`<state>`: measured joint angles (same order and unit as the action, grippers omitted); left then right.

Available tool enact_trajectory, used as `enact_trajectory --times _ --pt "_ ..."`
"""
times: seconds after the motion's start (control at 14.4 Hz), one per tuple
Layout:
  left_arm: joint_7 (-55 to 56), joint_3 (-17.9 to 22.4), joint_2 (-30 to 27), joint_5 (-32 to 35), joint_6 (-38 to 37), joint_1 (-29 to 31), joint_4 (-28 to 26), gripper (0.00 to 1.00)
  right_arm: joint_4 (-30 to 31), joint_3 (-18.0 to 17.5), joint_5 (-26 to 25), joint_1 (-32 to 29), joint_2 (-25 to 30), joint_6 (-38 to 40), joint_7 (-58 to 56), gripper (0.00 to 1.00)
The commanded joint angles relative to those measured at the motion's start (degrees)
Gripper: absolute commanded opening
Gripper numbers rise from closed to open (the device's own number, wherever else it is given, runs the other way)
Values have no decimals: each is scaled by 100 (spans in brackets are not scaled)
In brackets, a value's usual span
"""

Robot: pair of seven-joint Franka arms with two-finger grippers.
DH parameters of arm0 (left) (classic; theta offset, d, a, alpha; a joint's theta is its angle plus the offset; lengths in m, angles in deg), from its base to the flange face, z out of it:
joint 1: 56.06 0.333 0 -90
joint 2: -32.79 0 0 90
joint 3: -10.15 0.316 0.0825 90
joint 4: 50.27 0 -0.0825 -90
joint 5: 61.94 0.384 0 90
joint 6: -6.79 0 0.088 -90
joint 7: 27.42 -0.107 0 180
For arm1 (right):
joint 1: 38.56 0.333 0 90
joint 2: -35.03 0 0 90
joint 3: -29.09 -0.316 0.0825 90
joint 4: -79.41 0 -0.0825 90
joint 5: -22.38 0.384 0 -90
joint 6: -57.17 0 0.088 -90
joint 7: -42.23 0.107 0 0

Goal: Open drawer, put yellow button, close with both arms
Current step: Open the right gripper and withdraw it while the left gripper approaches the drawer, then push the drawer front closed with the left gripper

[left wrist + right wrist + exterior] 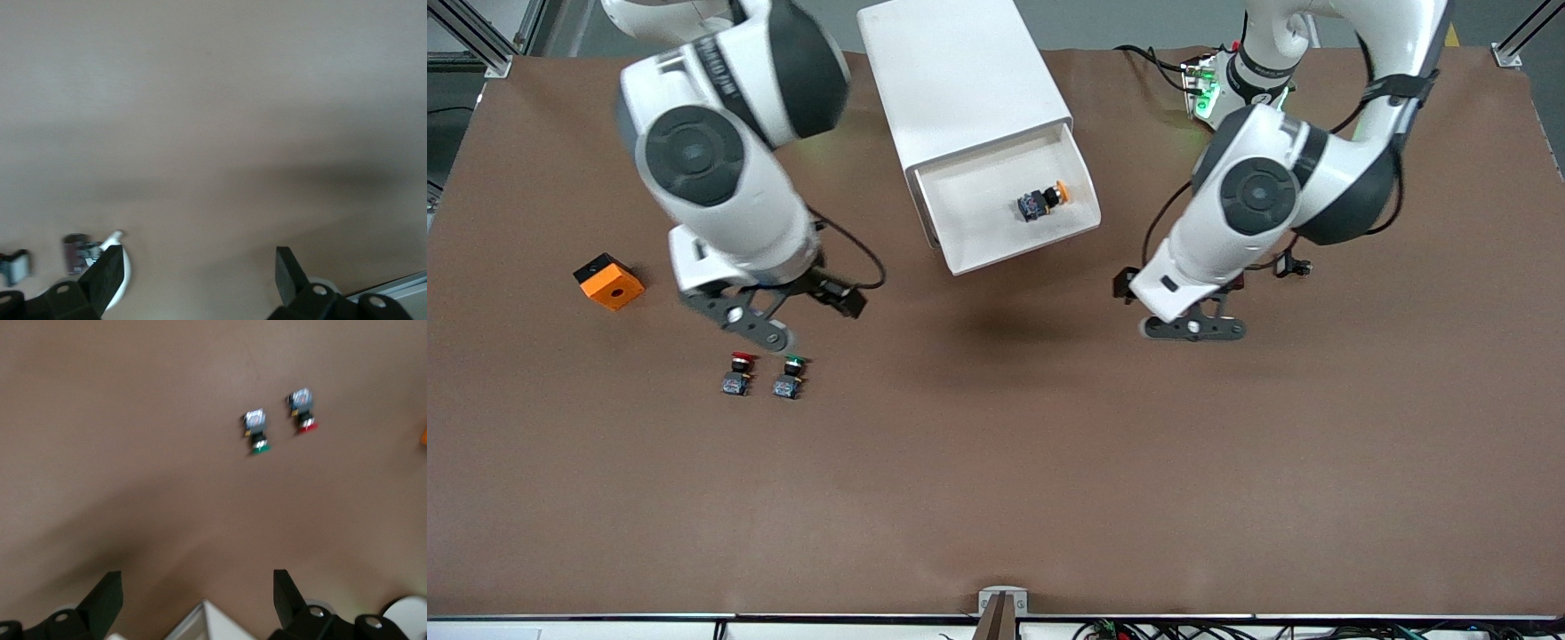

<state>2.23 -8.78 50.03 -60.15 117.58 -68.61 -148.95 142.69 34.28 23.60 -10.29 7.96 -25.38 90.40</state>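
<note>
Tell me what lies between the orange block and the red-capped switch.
Nothing: in the front view, only bare brown table separates the orange block with a black side from the small red-capped push-button switch. The right claw hangs beside that stretch, not in it.

Matt brown table (996, 462); smooth white plastic-looking drawer (969, 213), slightly glossy.

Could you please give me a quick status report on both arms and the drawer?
Left pincer and right pincer open, empty, over bare table. Yellow button in open drawer. Nothing blocking the drawer front.
</note>
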Motion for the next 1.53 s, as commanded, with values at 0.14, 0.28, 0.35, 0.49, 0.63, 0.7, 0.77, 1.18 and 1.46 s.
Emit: enact_trajectory --times 0.14,0.28,0.35,0.49,0.63,0.7,0.77,1.18,1.46 --pt "1077 -24 385 67 57 -616 314 100 27 -114 -35 -1050 132 64 -2324 100" --pt "1332 -24 534 67 57 -810 306 100 27 -106 -44 -1463 141 64 -3266 100" --pt "1437 -32 596 59 57 -880 314 100 36 -114 -35 -1709 158 116 -3679 100" --pt "1613 -32 719 23 57 -1126 332 100 27 -97 -52 -2079 211 483 -4452 100" --pt "1772 -41 737 -20 39 -1215 332 100 27 -97 -44 -2421 281 643 -4911 100" --pt "1825 -41 737 -108 22 -1241 332 100 36 -106 -44 -2519 307 644 -5026 100" --pt "1860 -41 737 -291 4 -1346 332 100 36 -106 -52 -2572 308 644 -5054 100" --pt "2096 -41 886 -1110 -22 -1987 323 100 54 -114 -123 -2748 316 907 -5098 100" --pt "2432 -41 921 -1382 -31 -2348 314 100 115 -114 -131 -2757 378 1066 -5098 100"
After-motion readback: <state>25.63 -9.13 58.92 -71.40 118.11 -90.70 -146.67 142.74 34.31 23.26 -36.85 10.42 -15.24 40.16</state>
